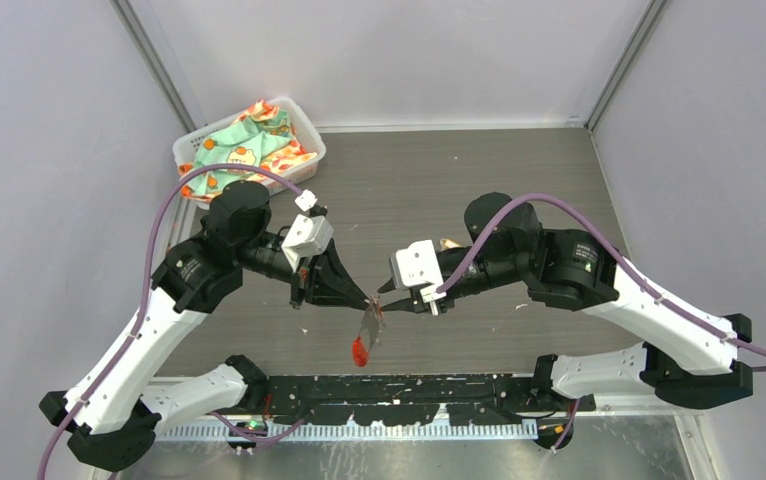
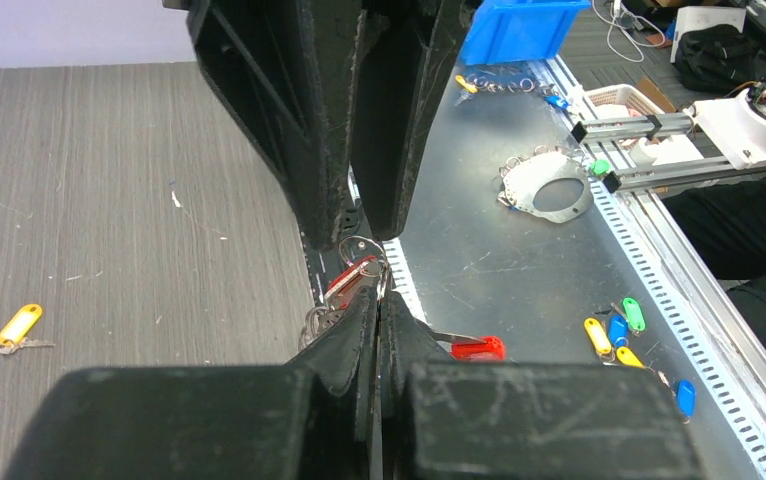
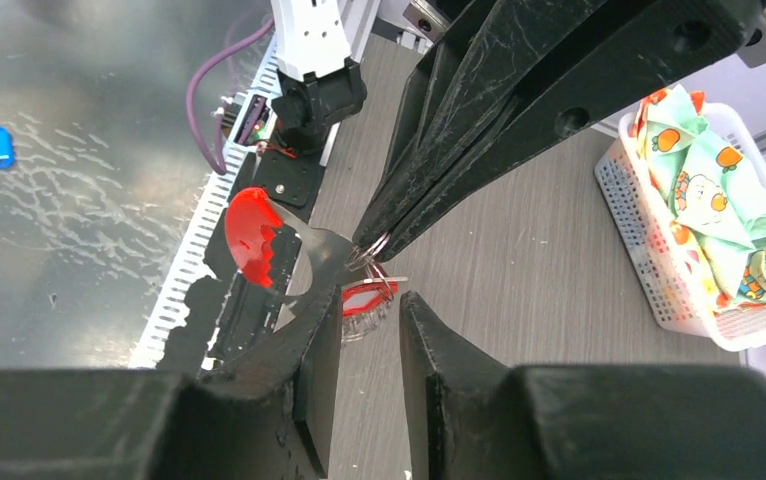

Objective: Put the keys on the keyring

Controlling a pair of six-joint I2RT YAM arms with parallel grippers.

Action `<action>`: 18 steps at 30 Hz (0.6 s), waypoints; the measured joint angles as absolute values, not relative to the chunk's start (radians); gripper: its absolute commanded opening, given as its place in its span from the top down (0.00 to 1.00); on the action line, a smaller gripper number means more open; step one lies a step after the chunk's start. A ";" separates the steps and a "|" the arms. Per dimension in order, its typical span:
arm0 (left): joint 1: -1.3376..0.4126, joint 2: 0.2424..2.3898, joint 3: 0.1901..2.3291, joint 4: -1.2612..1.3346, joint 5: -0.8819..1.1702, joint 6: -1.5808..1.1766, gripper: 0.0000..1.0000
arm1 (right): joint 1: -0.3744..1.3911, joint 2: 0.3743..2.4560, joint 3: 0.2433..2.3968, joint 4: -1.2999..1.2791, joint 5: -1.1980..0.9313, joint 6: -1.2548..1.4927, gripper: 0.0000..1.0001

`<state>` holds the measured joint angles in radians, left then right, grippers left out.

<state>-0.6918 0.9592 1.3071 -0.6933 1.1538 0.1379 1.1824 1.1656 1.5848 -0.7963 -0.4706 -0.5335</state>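
My left gripper is shut on the keyring, a small loop with a red strip and silvery chain, and holds it above the middle of the table. A flat metal plate with a large hole hangs below those tips, its red end lowest. I cannot tell whether it is threaded on. My right gripper is open, with its fingertips on either side of the keyring. In the right wrist view the red-ended plate hangs to the left. The yellow key lies flat on the table, apart.
A white basket of patterned cloth stands at the back left and also shows in the right wrist view. A black rail runs along the near edge. Beyond it, a metal shelf holds loose coloured key tags and a blue bin.
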 measured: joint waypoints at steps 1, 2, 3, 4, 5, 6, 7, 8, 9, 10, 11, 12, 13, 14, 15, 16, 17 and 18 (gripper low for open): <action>-0.692 0.959 1.307 -0.693 1.154 0.138 1.00 | 1.182 1.168 1.585 -0.796 -0.471 -0.537 0.63; -0.692 0.959 1.307 -0.693 1.154 0.138 1.00 | 1.182 1.170 1.585 -0.796 -0.470 -0.540 0.61; -0.692 0.959 1.307 -0.693 1.154 0.138 1.00 | 1.182 1.172 1.586 -0.796 -0.469 -0.543 0.60; -0.692 0.959 1.307 -0.694 1.154 0.138 1.00 | 1.182 1.172 1.586 -0.795 -0.468 -0.545 0.58; -0.692 0.959 1.307 -0.694 1.154 0.138 1.00 | 1.182 1.174 1.586 -0.795 -0.465 -0.547 0.58; -0.692 0.959 1.307 -0.695 1.154 0.138 1.00 | 1.182 1.174 1.586 -0.793 -0.460 -0.548 0.57; -0.692 0.959 1.307 -0.696 1.154 0.138 1.00 | 1.182 1.174 1.586 -0.792 -0.456 -0.549 0.57; -0.692 0.959 1.307 -0.699 1.154 0.138 1.00 | 1.182 1.174 1.586 -0.789 -0.449 -0.552 0.58; -0.692 0.959 1.307 -0.701 1.154 0.138 1.00 | 1.182 1.174 1.586 -0.786 -0.446 -0.556 0.58; -0.692 0.959 1.307 -0.702 1.154 0.138 1.00 | 1.182 1.174 1.586 -0.786 -0.445 -0.560 0.60; -0.692 0.959 1.307 -0.704 1.154 0.138 1.00 | 1.182 1.174 1.586 -0.786 -0.443 -0.565 0.61; -0.692 0.959 1.307 -0.707 1.154 0.138 1.00 | 1.182 1.174 1.587 -0.788 -0.444 -0.570 0.63; -0.692 0.959 1.307 -0.709 1.154 0.138 1.00 | 1.182 1.177 1.591 -0.792 -0.445 -0.575 0.65; -0.692 0.959 1.307 -0.710 1.154 0.138 1.00 | 1.182 1.181 1.599 -0.797 -0.447 -0.577 0.66; -0.692 0.959 1.307 -0.712 1.154 0.138 1.00 | 1.182 1.188 1.610 -0.799 -0.451 -0.580 0.67; -0.692 0.959 1.307 -0.712 1.153 0.138 1.00 | 1.182 1.195 1.618 -0.801 -0.455 -0.583 0.69; -0.692 0.959 1.307 -0.714 1.153 0.138 1.00 | 1.182 1.200 1.625 -0.803 -0.460 -0.585 0.70; -0.692 0.959 1.307 -0.714 1.153 0.138 1.00 | 1.182 1.207 1.631 -0.804 -0.466 -0.588 0.72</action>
